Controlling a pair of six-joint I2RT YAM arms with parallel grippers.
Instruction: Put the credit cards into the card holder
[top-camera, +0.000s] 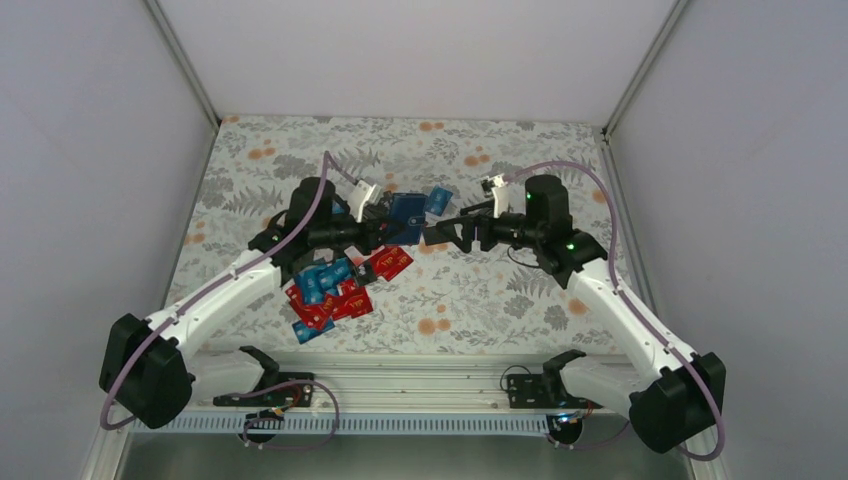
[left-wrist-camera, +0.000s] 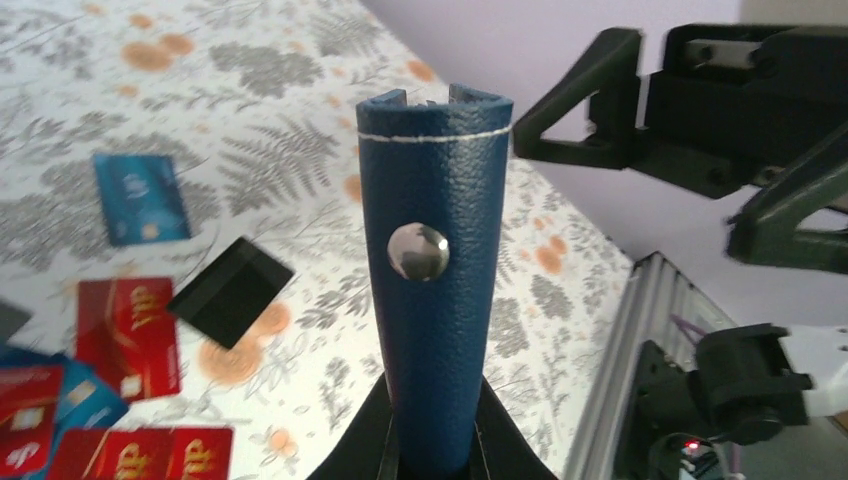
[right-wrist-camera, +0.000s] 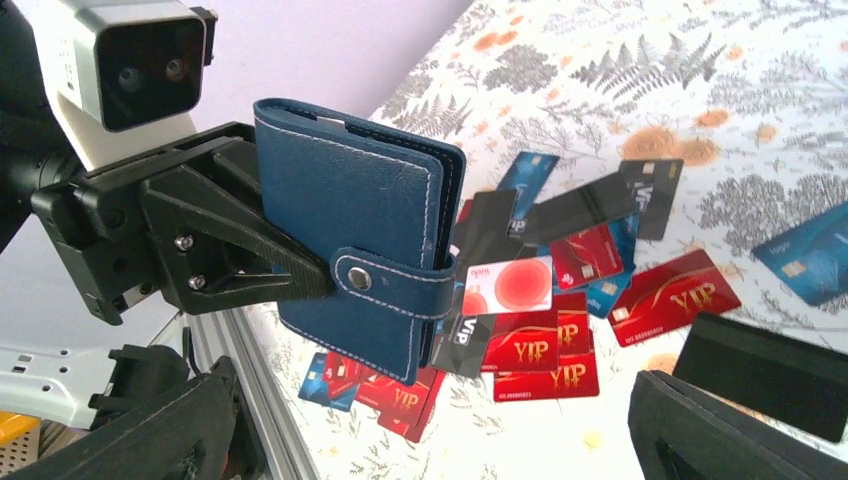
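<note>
My left fingers (top-camera: 383, 234) clench the closed card holder (right-wrist-camera: 350, 210) aloft over the desk (top-camera: 480, 300) | my right fingers (top-camera: 440, 232) stand spread, empty, beside it | credit cards (top-camera: 330, 295) lie loose below | I judge: pinch the snap strap (right-wrist-camera: 400, 285), peel gently, left grip firm

The top view looks steeply down from the near edge over the whole table (top-camera: 480, 290), while both wrist views sit close, facing the holder (left-wrist-camera: 435, 300) from opposite sides, cards (left-wrist-camera: 125, 335) low in both frames.
</note>
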